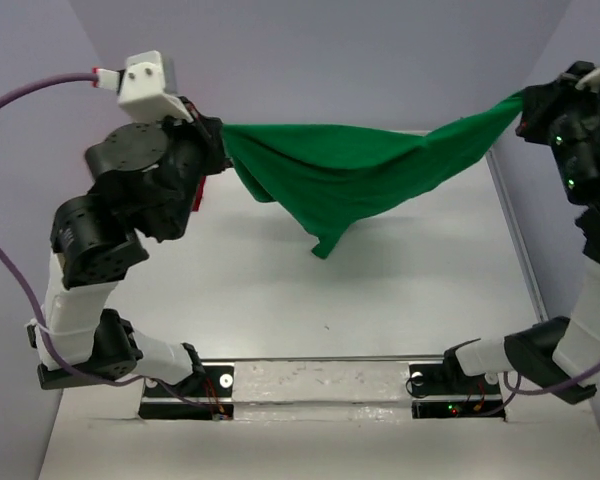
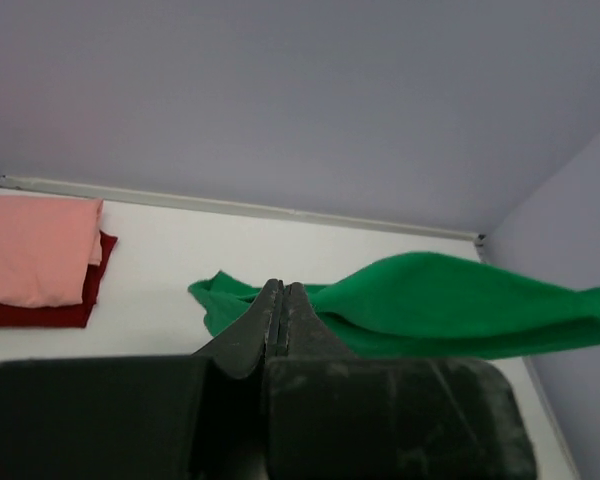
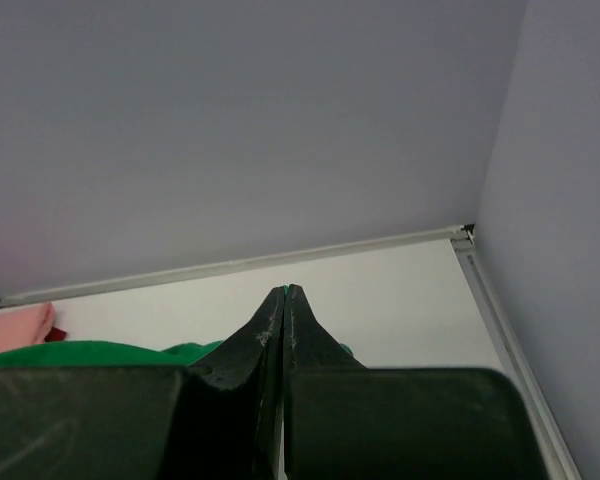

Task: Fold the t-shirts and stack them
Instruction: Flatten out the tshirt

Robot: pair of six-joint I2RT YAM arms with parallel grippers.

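The green t-shirt (image 1: pixel 350 180) was a plain bright green (darker in its folds). The salmon-pink t-shirt (image 2: pixel 30 250) and the dark red t-shirt (image 2: pixel 40 314) were plain too. The table (image 1: pixel 280 310) was white and the walls (image 1: pixel 330 60) pale lavender-grey. The left arm (image 1: pixel 130 200) and right arm (image 1: pixel 580 150) were black with white links, and the cable (image 1: pixel 20 95) was purple.

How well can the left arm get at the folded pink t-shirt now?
Probably not yet: the left gripper is shut on the green t-shirt, stretched across to the right gripper. The pink t-shirt lies close by, uncovered, atop the dark red t-shirt.
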